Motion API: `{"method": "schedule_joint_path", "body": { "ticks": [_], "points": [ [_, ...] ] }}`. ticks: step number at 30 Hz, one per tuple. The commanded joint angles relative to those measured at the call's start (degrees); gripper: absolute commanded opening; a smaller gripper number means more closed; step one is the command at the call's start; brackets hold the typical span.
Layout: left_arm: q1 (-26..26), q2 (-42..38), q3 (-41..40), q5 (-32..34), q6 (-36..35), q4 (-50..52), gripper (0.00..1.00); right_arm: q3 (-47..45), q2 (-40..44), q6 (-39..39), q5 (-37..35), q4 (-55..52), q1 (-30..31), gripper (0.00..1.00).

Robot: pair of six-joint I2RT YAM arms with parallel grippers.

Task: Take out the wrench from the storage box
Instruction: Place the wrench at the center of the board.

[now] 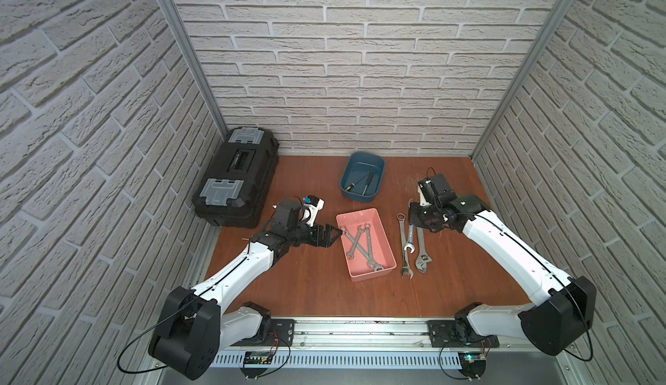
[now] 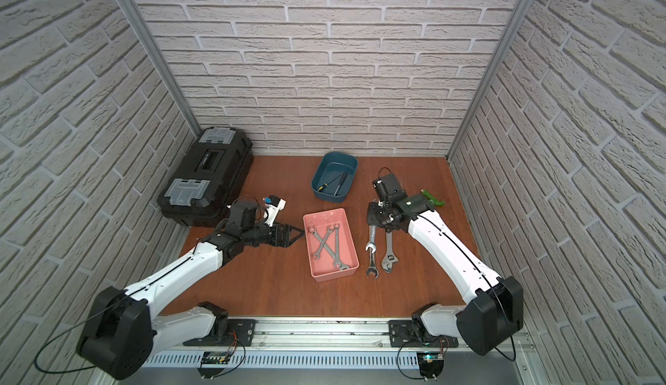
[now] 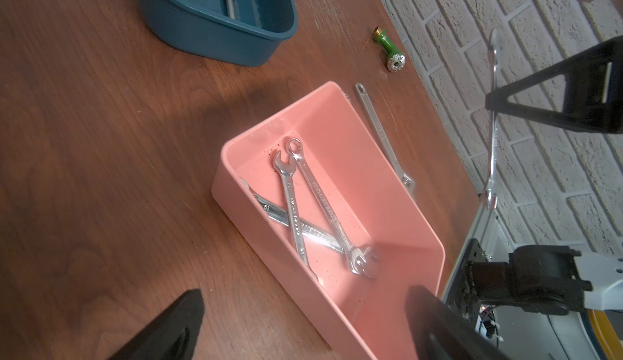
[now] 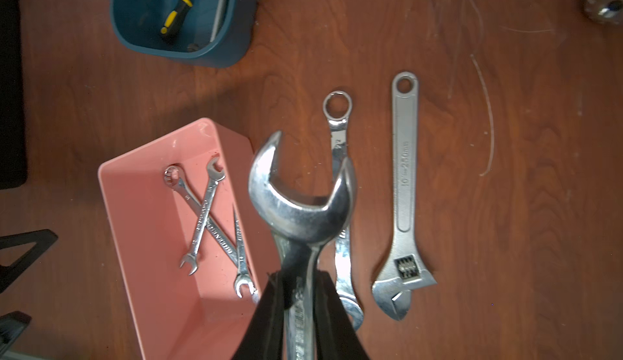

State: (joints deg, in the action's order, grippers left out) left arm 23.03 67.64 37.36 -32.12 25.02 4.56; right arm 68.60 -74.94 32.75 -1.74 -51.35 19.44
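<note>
Right of the storage box [image 1: 380,246], above the table [image 1: 306,286], my right pincer [image 4: 298,284] is clamping the shank of a big open-ended wrench [image 4: 301,206], its jaws closed tight on the steel. This wrench is hanging outside the box, clear of it. Beneath it two more tools are lying side by side on the wood: one combination wrench [image 4: 338,132] and one adjustable wrench [image 4: 404,179], both just beside the box's right wall and crowding the spot under my grip.

Inside the box three wrenches are resting: a crossed pair [image 1: 356,241] and a third wrench [image 1: 368,248] lying alongside them. Behind the box one blue tub [image 1: 362,196] is sitting, holding one yellow-and-black screwdriver [image 4: 177,13] and one grey-shafted tool [image 4: 220,4]. One black toolbox [image 1: 234,185] is standing at the far left against the wall. One green nozzle [image 3: 387,48] is lying near the right wall, well apart from the box.

My right arm is reaching forward from its base at the near edge, forearm sloping inward, wrist bent so the pincer is pointing down. My left arm is stretching in from the other side, wrist turned level so my left pincer [image 1: 331,234] is aiming sideways at the box's left wall. Its jaws are standing wide apart and holding nothing. The tips are hovering at the rim near the far left corner, and I cannot tell whether they are touching it.
</note>
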Motion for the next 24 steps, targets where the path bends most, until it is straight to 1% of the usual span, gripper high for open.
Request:
{"method": "schedule_joint_path", "body": {
  "ticks": [1, 6, 10, 13, 17, 24],
  "points": [
    [-0.6, 0.8, 1.5, -1.9, -1.6, -1.8, 0.98, -2.1, 2.0, -7.6, 1.1, -3.8, -3.9, 0.04],
    [-1.4, 1.5, 1.7, -2.9, -2.0, -1.7, 0.98, -6.6, 1.4, -13.3, 1.4, -2.7, -10.5, 0.04],
    [-2.1, 1.7, 1.6, -3.6, -2.2, -1.6, 0.98, -10.2, -1.3, -17.4, 1.9, -0.4, -16.3, 0.04],
    [-2.6, 1.6, 1.2, -3.9, -2.5, -1.5, 0.98, -11.3, -4.6, -20.1, 2.5, 1.6, -19.9, 0.04],
    [-3.4, 1.8, 0.7, -4.4, -2.4, -1.7, 0.98, -11.7, -9.5, -21.7, 2.4, 4.1, -22.2, 0.04],
    [-4.5, 2.5, 0.2, -5.1, -2.5, -2.5, 0.98, -9.0, -18.4, -23.0, 3.5, 6.1, -24.3, 0.04]
  ]
}}
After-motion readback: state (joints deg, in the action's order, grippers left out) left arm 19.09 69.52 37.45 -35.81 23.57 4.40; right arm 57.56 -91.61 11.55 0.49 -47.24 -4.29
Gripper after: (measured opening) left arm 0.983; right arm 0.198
